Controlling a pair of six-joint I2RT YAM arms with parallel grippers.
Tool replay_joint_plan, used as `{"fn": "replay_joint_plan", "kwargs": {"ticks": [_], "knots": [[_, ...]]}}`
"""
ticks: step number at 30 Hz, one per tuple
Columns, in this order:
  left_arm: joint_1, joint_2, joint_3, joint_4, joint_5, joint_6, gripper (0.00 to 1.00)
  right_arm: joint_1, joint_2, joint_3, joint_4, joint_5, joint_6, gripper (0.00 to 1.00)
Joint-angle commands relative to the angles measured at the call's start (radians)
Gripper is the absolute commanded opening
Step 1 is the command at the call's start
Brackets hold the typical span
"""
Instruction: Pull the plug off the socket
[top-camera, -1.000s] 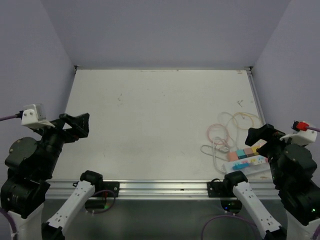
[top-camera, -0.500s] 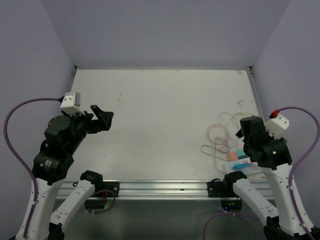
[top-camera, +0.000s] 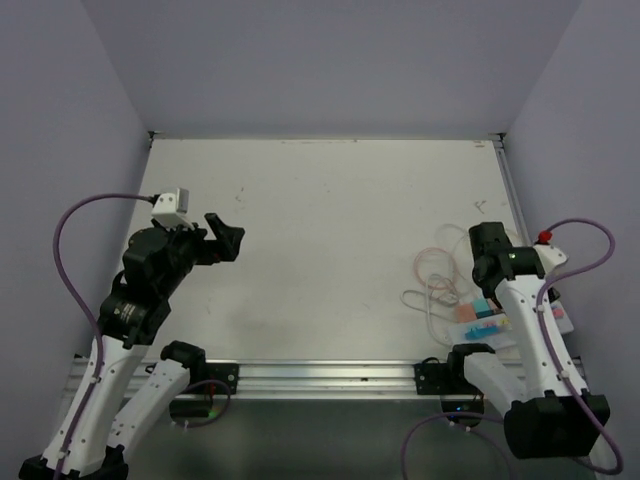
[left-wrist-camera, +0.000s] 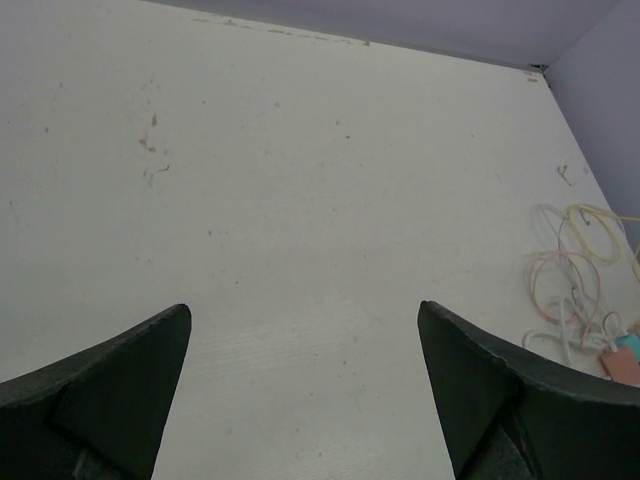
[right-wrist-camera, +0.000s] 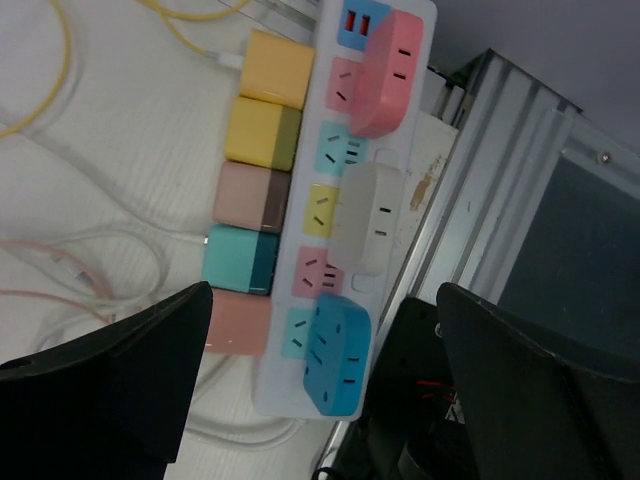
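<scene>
The socket (right-wrist-camera: 300, 385) is a long white power strip with pastel outlet faces, lying by the table's near right edge. A pink plug (right-wrist-camera: 382, 75), a white plug (right-wrist-camera: 365, 215) and a blue plug (right-wrist-camera: 338, 350) sit in its top face. Several coloured block plugs (right-wrist-camera: 246, 195) line its side. My right gripper (right-wrist-camera: 325, 288) is open and hovers above the strip's blue-plug end without touching it. In the top view the right gripper (top-camera: 487, 262) partly hides the strip (top-camera: 497, 333). My left gripper (top-camera: 228, 238) is open and empty over the bare table's left part, also seen in the left wrist view (left-wrist-camera: 302, 306).
Thin yellow, pink and white cables (top-camera: 450, 262) coil on the table just beyond the strip; they also show in the left wrist view (left-wrist-camera: 570, 280). An aluminium rail (right-wrist-camera: 500, 160) runs along the table's near edge beside the strip. The right wall stands close by.
Both arms have swung down over the table. The right gripper has come over the power strip. The left gripper has reached out over the left part of the table.
</scene>
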Motion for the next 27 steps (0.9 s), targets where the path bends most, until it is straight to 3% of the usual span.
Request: {"fn": "replay_joint_plan", "kwargs": {"ticks": [1, 5, 13, 17, 27], "knots": [[-0.006, -0.017, -0.063, 0.117, 0.016, 0.036, 1.0, -0.159, 0.002, -0.061, 0.076, -0.045, -0.009, 0.99], [-0.006, -0.039, -0.122, 0.146, 0.017, 0.041, 1.0, -0.347, 0.008, -0.12, 0.177, -0.149, -0.153, 0.99], [-0.006, -0.053, -0.171, 0.155, 0.022, 0.036, 1.0, -0.551, 0.091, -0.17, 0.301, -0.347, -0.204, 0.99], [-0.006, -0.048, -0.165, 0.146, 0.019, 0.042, 1.0, -0.614, 0.095, -0.227, 0.372, -0.427, -0.212, 0.99], [-0.006, -0.046, -0.197, 0.152, 0.036, 0.032, 0.99, -0.652, 0.075, -0.281, 0.444, -0.415, -0.203, 0.99]]}}
